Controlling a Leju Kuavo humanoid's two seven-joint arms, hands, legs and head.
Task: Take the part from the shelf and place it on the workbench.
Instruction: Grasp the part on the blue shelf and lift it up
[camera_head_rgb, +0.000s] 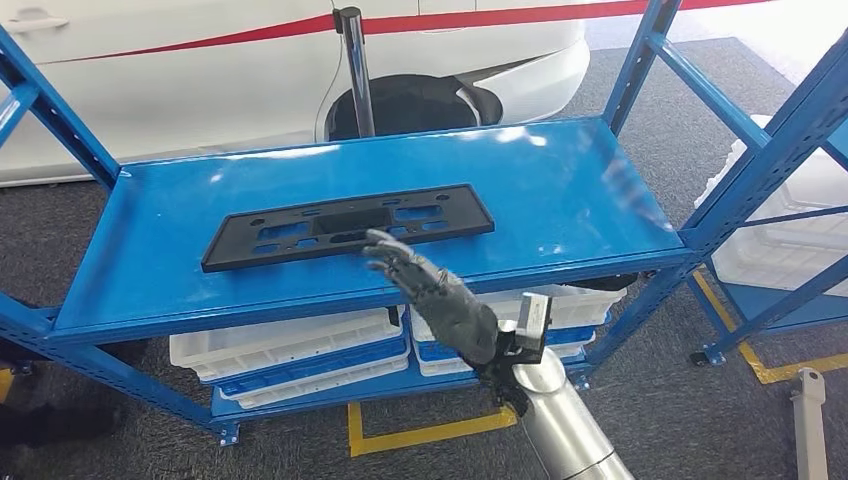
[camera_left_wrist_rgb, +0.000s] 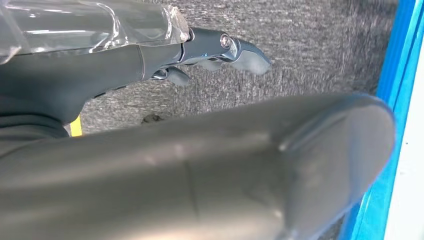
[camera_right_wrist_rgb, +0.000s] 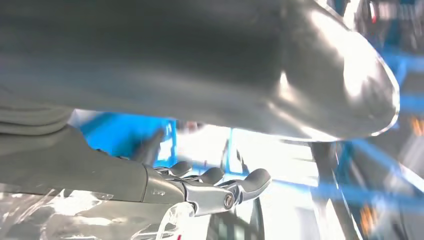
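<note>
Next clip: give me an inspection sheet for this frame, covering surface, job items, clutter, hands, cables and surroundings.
Surface: blue shelf, top level glossy, bare apart from the part.
Job's things: black plastic part lying flat on the top level.
Clutter: white crates stacked on the lower level.
Hands: right hand open, fingertips pointing up in the air; left hand open above grey carpet.
Cables: black cables at the right wrist.
Surroundings: white car behind the shelf; yellow floor tape.
</note>
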